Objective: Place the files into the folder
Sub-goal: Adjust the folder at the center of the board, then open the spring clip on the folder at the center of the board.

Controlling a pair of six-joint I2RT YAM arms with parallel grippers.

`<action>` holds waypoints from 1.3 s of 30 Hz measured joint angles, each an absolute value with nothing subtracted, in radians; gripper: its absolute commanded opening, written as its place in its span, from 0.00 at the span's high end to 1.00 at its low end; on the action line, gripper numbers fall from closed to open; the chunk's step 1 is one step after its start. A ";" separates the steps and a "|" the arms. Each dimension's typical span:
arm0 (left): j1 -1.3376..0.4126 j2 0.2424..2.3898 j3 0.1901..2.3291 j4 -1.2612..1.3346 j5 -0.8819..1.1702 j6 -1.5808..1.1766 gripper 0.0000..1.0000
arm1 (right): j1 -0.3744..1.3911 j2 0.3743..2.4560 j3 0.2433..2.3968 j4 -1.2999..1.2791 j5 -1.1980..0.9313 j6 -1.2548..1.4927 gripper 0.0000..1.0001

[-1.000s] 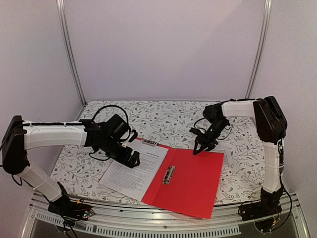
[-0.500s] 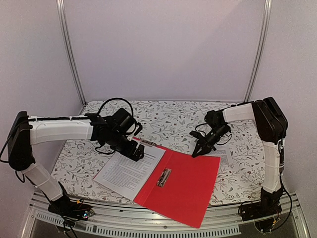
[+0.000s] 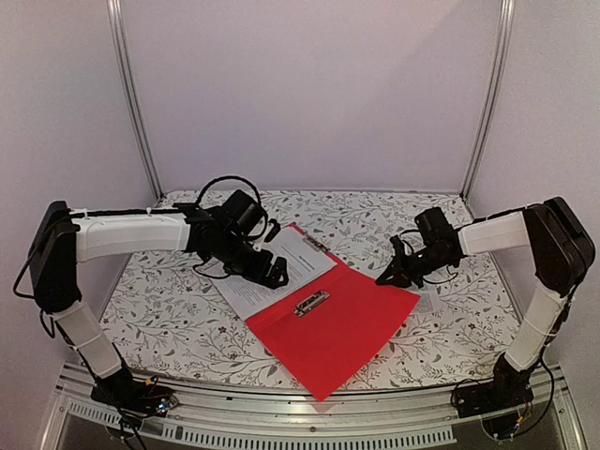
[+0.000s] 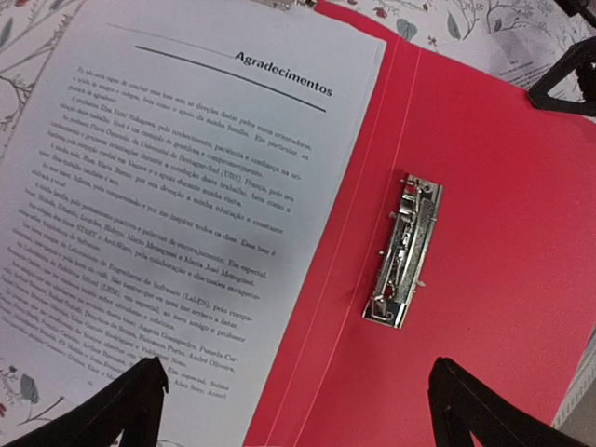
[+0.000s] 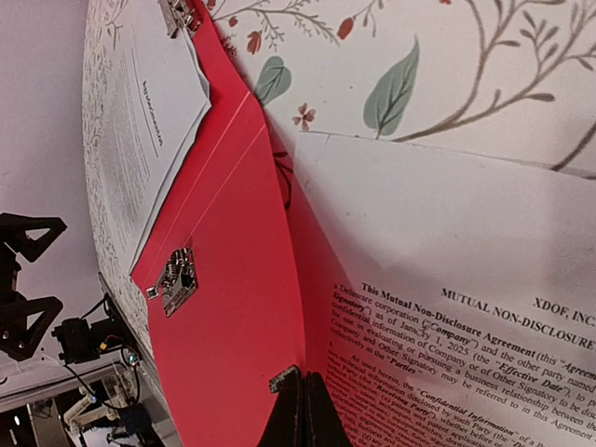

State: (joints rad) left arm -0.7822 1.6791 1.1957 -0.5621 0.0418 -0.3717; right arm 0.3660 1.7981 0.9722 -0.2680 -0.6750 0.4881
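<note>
The red folder [image 3: 347, 323] lies open on the floral table, its metal clip [image 4: 405, 251] on the inner right cover. One printed sheet of the files [image 4: 168, 186] rests on the left cover. My left gripper [image 4: 307, 424] hovers open just above the spine, touching nothing. A second sheet [image 5: 466, 279] lies on the table, partly under the folder's right cover [image 5: 233, 279]. My right gripper [image 5: 303, 405] is shut on that cover's far edge, which is lifted a little off the sheet. In the top view the right gripper [image 3: 386, 278] sits partway along the right cover's far edge.
A small silver clip [image 5: 182, 14] sits at the top edge of the left sheet. The floral tablecloth [image 3: 375, 225] runs to pale walls at the back and sides, with metal posts [image 3: 487, 94] in the corners. An aluminium rail [image 3: 281, 412] lines the near edge.
The right gripper shut on the folder's edge and moved right and back. The folder turned and slid away from the near edge. The left arm went back with it, still open.
</note>
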 measured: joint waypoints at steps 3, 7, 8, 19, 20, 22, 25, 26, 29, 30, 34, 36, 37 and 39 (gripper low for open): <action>-0.754 1.725 1.195 -0.530 0.153 -0.408 0.00 | 0.366 1.723 0.845 -0.143 -0.598 0.590 1.00; -0.729 1.768 1.190 -0.499 0.238 -0.448 0.02 | 0.397 1.631 0.719 -0.038 -0.485 0.690 1.00; -0.727 1.776 1.190 -0.492 0.247 -0.459 0.03 | 0.414 1.609 0.696 -0.018 -0.452 0.712 1.00; -0.724 1.797 1.153 -0.375 0.267 -0.572 0.05 | 0.671 1.425 0.529 0.120 -0.096 0.849 0.21; -0.724 1.797 1.139 -0.358 0.266 -0.585 0.05 | 0.690 1.406 0.522 0.122 -0.062 0.848 0.16; -0.722 1.796 1.109 -0.329 0.265 -0.609 0.06 | 0.719 1.367 0.515 0.129 -0.010 0.845 0.05; -0.721 1.796 1.073 -0.295 0.265 -0.633 0.08 | 0.743 1.318 0.513 0.139 0.040 0.834 0.01; -0.722 1.796 1.067 -0.288 0.265 -0.638 0.11 | 0.746 1.302 0.513 0.141 0.052 0.823 0.01; -0.726 1.796 1.065 -0.266 0.264 -0.656 0.22 | 0.746 1.271 0.513 0.139 0.073 0.791 0.01; -0.727 1.796 1.068 -0.259 0.267 -0.658 0.24 | 0.746 1.266 0.516 0.132 0.076 0.776 0.01; -0.734 1.814 1.092 -0.240 0.274 -0.677 0.39 | 0.746 1.264 0.570 0.072 0.081 0.698 0.01; -0.737 1.829 1.101 -0.234 0.276 -0.687 0.47 | 0.746 1.265 0.605 0.055 0.081 0.659 0.01; -0.738 1.842 1.107 -0.233 0.278 -0.686 0.50 | 0.746 1.265 0.619 0.051 0.081 0.641 0.01; -0.739 1.865 1.114 -0.228 0.281 -0.696 0.54 | 0.746 1.267 0.639 0.051 0.081 0.607 0.01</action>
State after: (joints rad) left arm -0.7387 1.8652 1.1145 -0.2283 0.2806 -0.6964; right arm 0.7464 1.2671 0.6388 0.0505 0.0814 0.6071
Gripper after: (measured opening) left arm 0.522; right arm 0.988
